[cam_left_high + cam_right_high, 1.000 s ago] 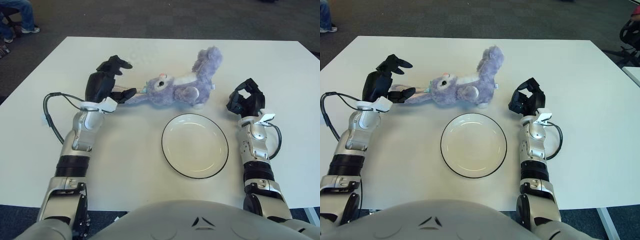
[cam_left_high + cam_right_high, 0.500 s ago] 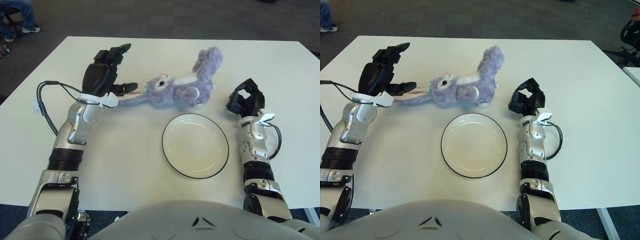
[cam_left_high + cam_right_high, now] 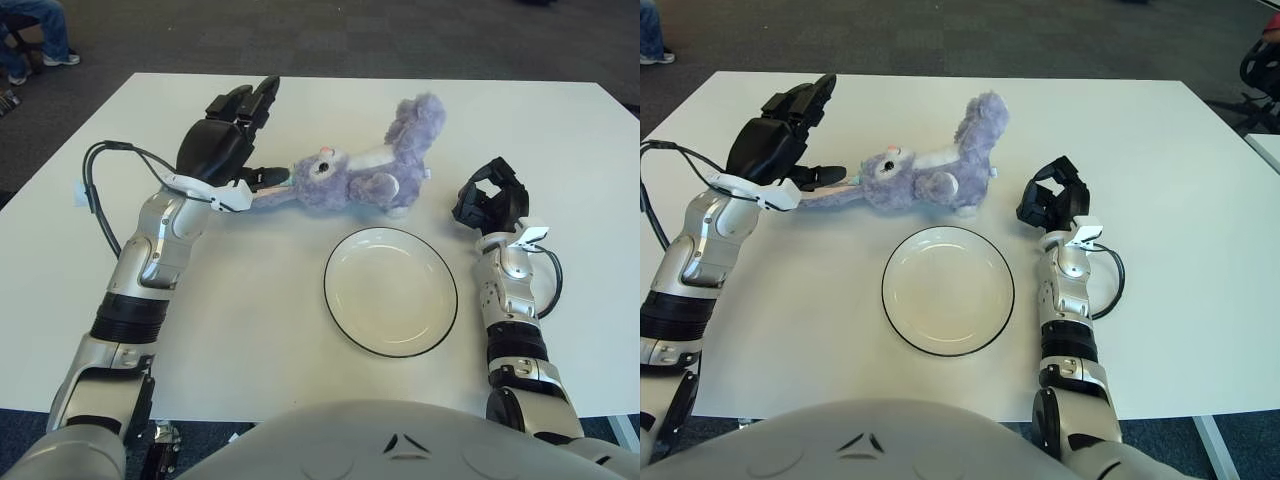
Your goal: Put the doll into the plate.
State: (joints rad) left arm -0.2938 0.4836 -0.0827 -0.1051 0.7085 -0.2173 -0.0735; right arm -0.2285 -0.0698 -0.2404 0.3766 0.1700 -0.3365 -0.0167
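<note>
A purple plush bunny doll [image 3: 360,172] lies on its side on the white table, ears pointing left, legs up toward the right. A white plate [image 3: 390,291] with a dark rim sits just in front of it, holding nothing. My left hand [image 3: 235,140] hovers over the doll's ears at the left, fingers spread forward and thumb [image 3: 268,177] beside the ears, gripping nothing. My right hand [image 3: 490,203] shows to the right of the doll and plate, fingers curled, holding nothing.
The white table [image 3: 250,320] reaches from left to right with dark carpet beyond its far edge. A black cable [image 3: 98,190] loops off my left forearm. A seated person's legs [image 3: 35,30] show at the far left corner.
My left hand has moved mostly up, with a small shift sideways, and opened wide, with its fingers stretched out. The doll, plate and right hand have not moved.
</note>
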